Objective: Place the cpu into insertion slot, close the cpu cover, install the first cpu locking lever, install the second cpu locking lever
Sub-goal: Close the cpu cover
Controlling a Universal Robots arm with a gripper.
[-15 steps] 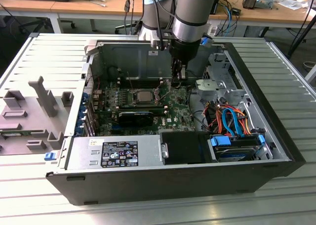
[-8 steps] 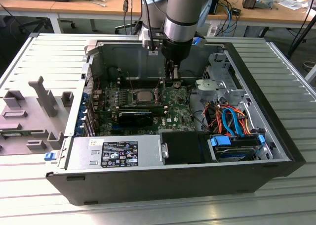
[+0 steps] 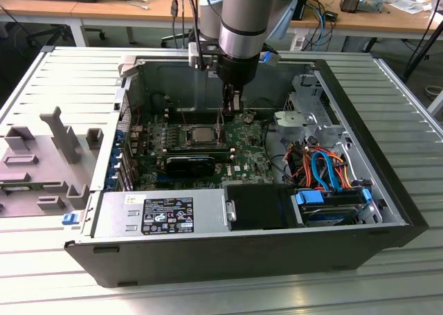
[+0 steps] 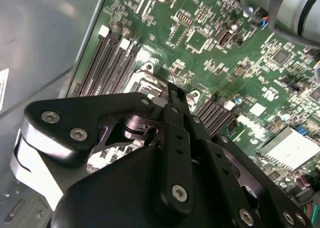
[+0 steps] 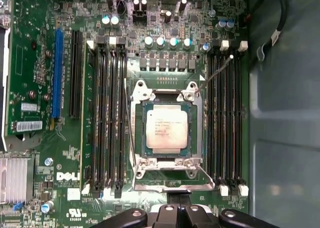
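The cpu [image 5: 166,129] is seated flat in the insertion slot [image 5: 142,130], just ahead of the claw [image 5: 175,211]. The cpu cover [image 5: 165,163] still stands open at the socket's near side, so the metal top is left showing. A thin wire lever [image 5: 215,72] is seen angled away from the socket's far corner and is judged not yet latched. The claw is held low inside the open computer case [image 3: 242,259], which lies on the ribbed surface [image 3: 69,73]. The claw is shut; whether it has hold of anything cannot be told.
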